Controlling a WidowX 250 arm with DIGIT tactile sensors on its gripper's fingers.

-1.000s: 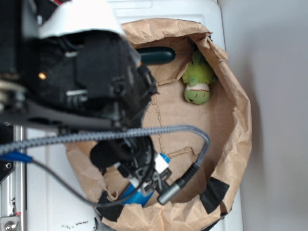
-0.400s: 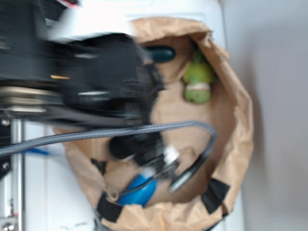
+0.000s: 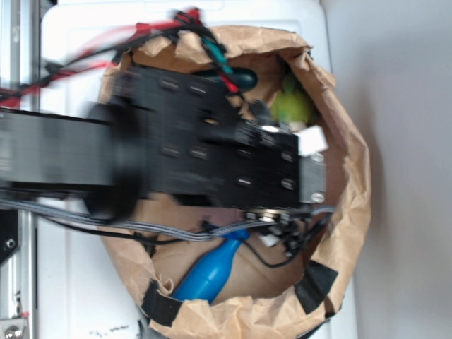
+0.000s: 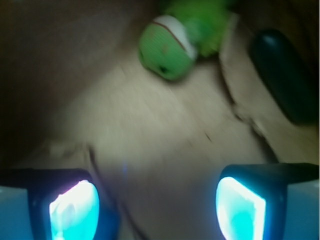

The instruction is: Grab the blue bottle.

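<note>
The blue bottle (image 3: 210,274) lies on its side at the near left of the brown paper bag (image 3: 351,191), with its neck pointing up and to the right. Only a bit of it shows in the wrist view, dark blue at the lower left beside the left pad. My gripper (image 3: 312,161) is at the right side of the bag, above its floor and well apart from the bottle. In the wrist view the gripper (image 4: 157,210) is open, with its two lit blue pads (image 4: 75,210) wide apart and mostly bare paper between them.
A green plush toy (image 4: 172,42) lies ahead of the gripper at the far right of the bag (image 3: 293,106). A dark oblong case (image 4: 282,72) lies at the bag's back. The arm and its cables (image 3: 212,229) cover most of the bag. A white surface (image 3: 70,282) surrounds it.
The arm has swung from over the bottle at the near left to the right side of the bag. The bottle stays lying in the bag, now uncovered.
</note>
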